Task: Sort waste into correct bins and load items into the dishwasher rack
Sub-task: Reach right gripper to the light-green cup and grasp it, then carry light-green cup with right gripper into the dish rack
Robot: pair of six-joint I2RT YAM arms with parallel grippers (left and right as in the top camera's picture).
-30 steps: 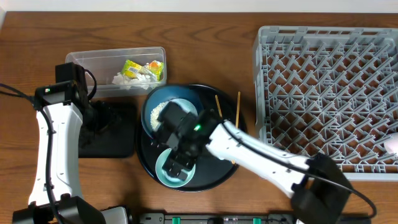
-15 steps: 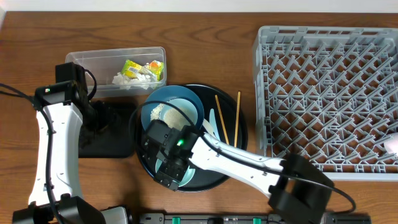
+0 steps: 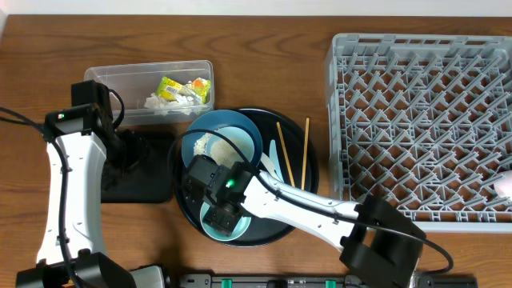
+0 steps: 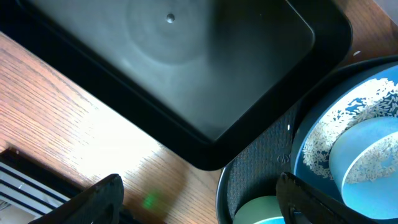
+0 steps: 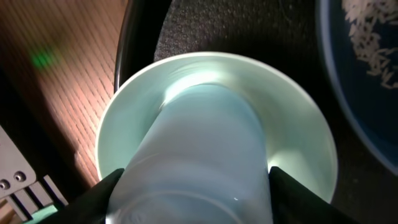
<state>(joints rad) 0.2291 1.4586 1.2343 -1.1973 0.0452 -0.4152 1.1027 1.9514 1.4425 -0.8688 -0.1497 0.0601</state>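
**R gripper** [image 5: 196,177]: closed on a pale cup [image 5: 196,137]. In the R wrist view both fingers [image 5: 102,196] press against the cup's sides. The cup sits inside a pale teal bowl [image 5: 289,112]; cannot tell whether the cup's base touches the bowl. The bowl stands on the round black tray [image 4: 261,165], near the tray's left rim, at the side nearest the robot.

**L gripper** [image 4: 199,186]: wide, w/ nothing btwn the fingers. It hangs above the corner of the black rectangular tray [image 4: 186,68], where that tray's edge meets the counter [image 4: 74,118]. The rectangular tray lies just beside the round tray, on its left.

**Dark-blue bowl** [image 3: 228,118]: on the round tray, at the far-left part, just behind the teal bowl. It holds loose rice [image 4: 317,155] and a smaller light-blue bowl [image 4: 367,155], which also has rice in it.

**Chopsticks** [image 3: 305,152]: two, lying apart on the right part of the round tray, roughly parallel. The white spoon [image 3: 272,160] lies btwn the dark-blue bowl and the chopsticks.

**Clear tub** [image 3: 112,80]: on the counter behind the rectangular tray, near the dark-blue bowl. Inside, at its right end, are yellow-green wrappers [image 3: 186,88] and a white tissue [image 3: 158,102], touching.

**Dishwasher rack** [image 3: 424,120]: on the counter, right of the round tray and just beside it.
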